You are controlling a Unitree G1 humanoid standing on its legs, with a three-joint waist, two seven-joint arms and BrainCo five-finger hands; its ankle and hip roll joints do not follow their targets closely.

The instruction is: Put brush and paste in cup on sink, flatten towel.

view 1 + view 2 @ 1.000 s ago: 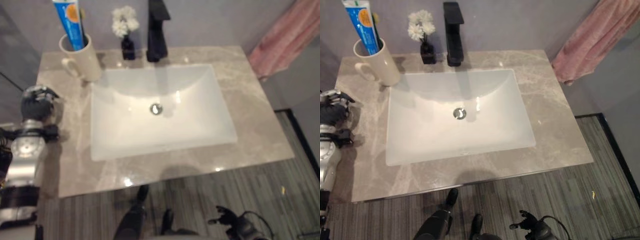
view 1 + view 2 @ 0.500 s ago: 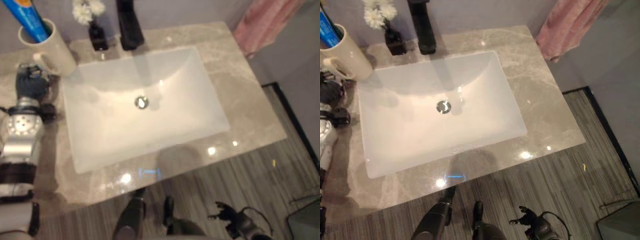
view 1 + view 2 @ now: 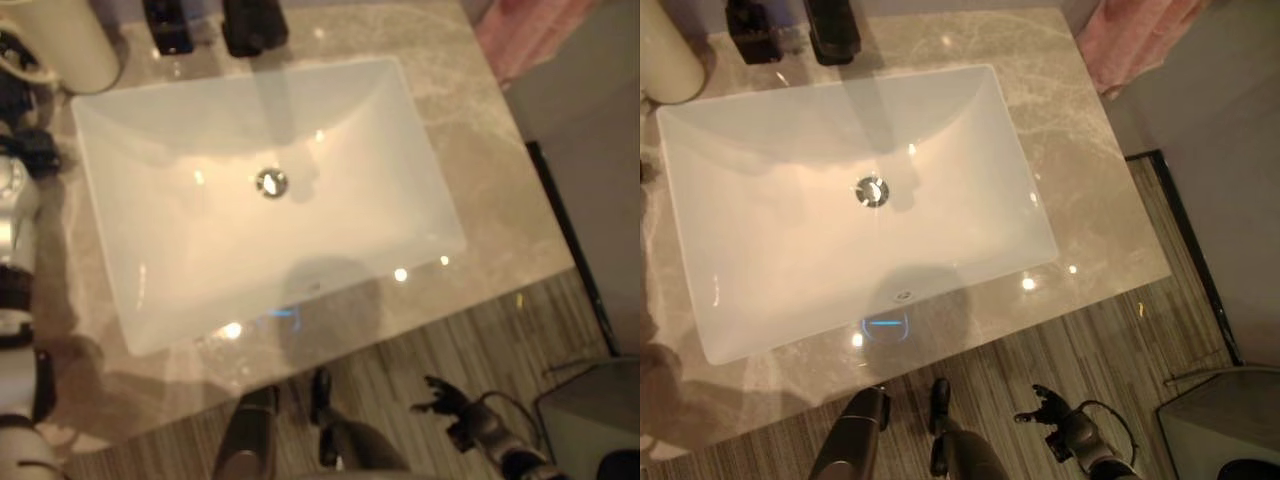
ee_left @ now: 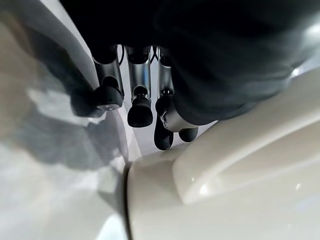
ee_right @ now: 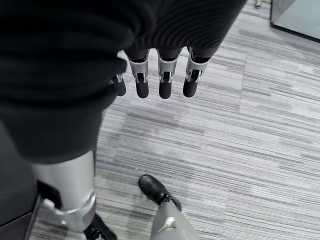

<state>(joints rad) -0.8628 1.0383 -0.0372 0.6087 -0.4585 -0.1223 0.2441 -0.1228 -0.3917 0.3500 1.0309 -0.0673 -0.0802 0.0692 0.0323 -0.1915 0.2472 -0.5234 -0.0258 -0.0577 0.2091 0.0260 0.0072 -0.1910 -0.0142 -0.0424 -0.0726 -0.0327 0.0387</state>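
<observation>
The robot's left hand hangs beside the cream cup at the far left of the stone tabletop, fingers relaxed and holding nothing, just short of the cup's handle. Its right hand dangles empty over the striped floor, fingers straight. The pink towel hangs far right of the sink, nearer that right hand, its length running downward.

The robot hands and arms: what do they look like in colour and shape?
Each robot hand, the left and the right, has silver fingers ending in rounded dark tips, and a dark ribbed cover over its back and wrist. The left arm is silver-grey with black bands at its joints.
</observation>
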